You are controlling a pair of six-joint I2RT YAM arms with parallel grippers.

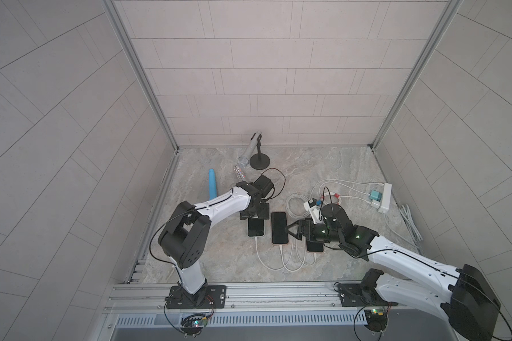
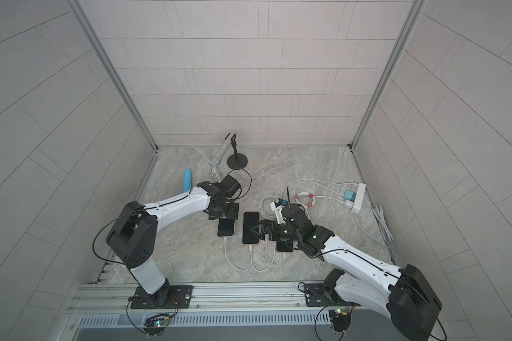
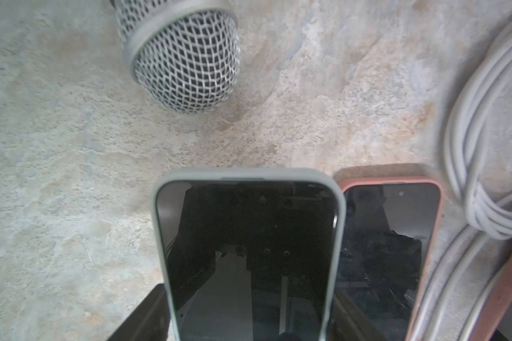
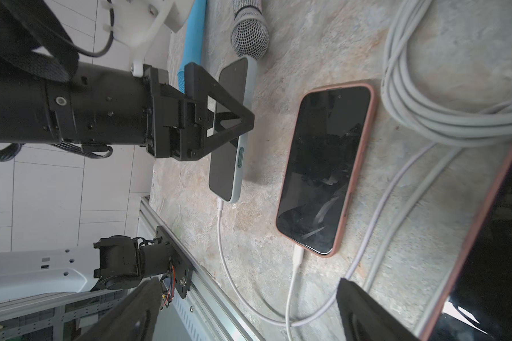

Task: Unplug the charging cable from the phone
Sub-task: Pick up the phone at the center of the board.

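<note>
Three phones lie side by side, each with a white charging cable in its near end. My left gripper (image 1: 254, 217) (image 3: 249, 319) is shut across the sides of the grey-cased phone (image 1: 255, 228) (image 3: 249, 236) (image 4: 229, 138), near its far end. That phone's cable (image 1: 259, 254) (image 4: 220, 233) is plugged in. My right gripper (image 1: 290, 231) (image 4: 247, 283) is open, low over the right edge of the pink-cased middle phone (image 1: 279, 227) (image 4: 322, 171), whose plug (image 4: 297, 257) sits ahead of the jaws. The third phone (image 1: 314, 246) (image 4: 500, 236) lies partly under the right wrist.
A silver microphone (image 1: 249, 150) (image 3: 186, 59) leans in a black stand (image 1: 259, 161) behind the left gripper. A blue cylinder (image 1: 212, 183) lies at the left. Coiled white cables (image 1: 296, 203) run to a power strip (image 1: 384, 197) at the right wall.
</note>
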